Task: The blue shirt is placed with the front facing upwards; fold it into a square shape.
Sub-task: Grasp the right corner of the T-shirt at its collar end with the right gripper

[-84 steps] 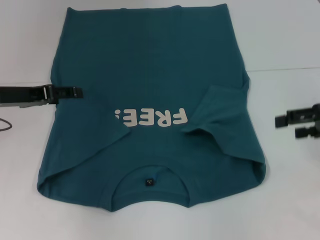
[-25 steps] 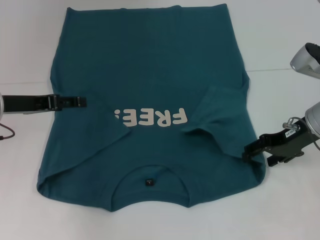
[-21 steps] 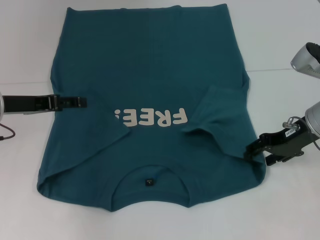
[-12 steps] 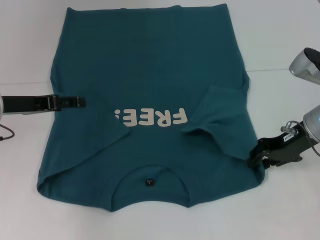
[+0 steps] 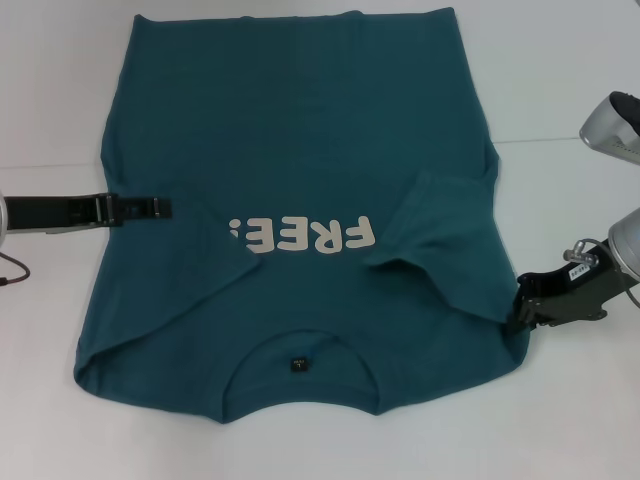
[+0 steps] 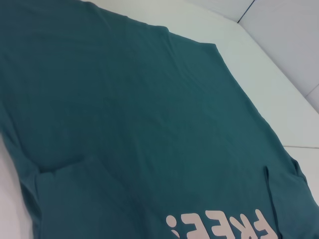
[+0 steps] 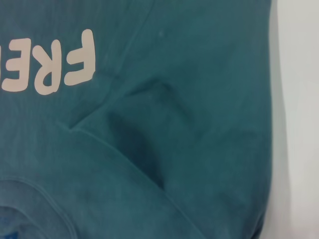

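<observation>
The blue shirt [image 5: 290, 130] lies flat on the white table, collar towards me, with its white "FREE!" lettering [image 5: 300, 235] and dark neck label [image 5: 296, 365] showing. Both sleeves are folded in over the chest; the right one [image 5: 440, 230] forms a raised flap. My left gripper [image 5: 160, 207] reaches in over the shirt's left edge, beside the lettering. My right gripper [image 5: 514, 305] is closing at the shirt's right shoulder edge, touching the cloth. The shirt fills the left wrist view [image 6: 124, 99] and the right wrist view [image 7: 199, 74], where the sleeve fold [image 7: 139, 134] shows.
The white table [image 5: 580, 420] extends on both sides of the shirt and in front of it. A table seam [image 5: 570, 138] runs across behind my right arm. A thin cable [image 5: 12, 270] hangs by my left arm.
My right arm came in from the right and lowered its gripper to the shirt's right shoulder edge. My left gripper has moved down a little along the left edge. The shirt has not moved.
</observation>
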`<action>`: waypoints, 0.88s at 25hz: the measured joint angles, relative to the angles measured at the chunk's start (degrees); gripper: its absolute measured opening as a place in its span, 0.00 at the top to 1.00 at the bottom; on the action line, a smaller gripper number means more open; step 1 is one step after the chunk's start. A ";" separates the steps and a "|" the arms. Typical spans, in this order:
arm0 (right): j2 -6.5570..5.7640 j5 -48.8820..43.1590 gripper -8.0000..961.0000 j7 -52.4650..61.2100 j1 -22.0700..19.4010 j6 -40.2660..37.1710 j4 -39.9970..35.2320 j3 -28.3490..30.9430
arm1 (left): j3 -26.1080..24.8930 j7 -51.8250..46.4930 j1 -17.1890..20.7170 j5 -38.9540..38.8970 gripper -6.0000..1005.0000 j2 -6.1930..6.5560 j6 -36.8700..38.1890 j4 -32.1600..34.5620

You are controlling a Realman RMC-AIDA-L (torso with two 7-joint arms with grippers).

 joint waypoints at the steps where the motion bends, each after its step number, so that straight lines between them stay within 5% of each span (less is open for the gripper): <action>1: -0.02 0.01 0.85 -0.04 -0.12 -0.09 -0.17 0.00 | -0.04 0.00 0.02 0.00 0.11 0.00 0.00 -0.02; 9: 0.08 1.11 0.94 -0.33 -2.97 -1.47 -5.53 0.53 | -0.37 0.00 0.33 0.00 0.11 -0.16 0.01 -0.08; 22: -0.39 9.66 0.94 -4.24 -7.46 -3.24 -11.31 1.38 | -0.96 -0.44 0.82 -0.01 0.11 -0.27 0.02 0.32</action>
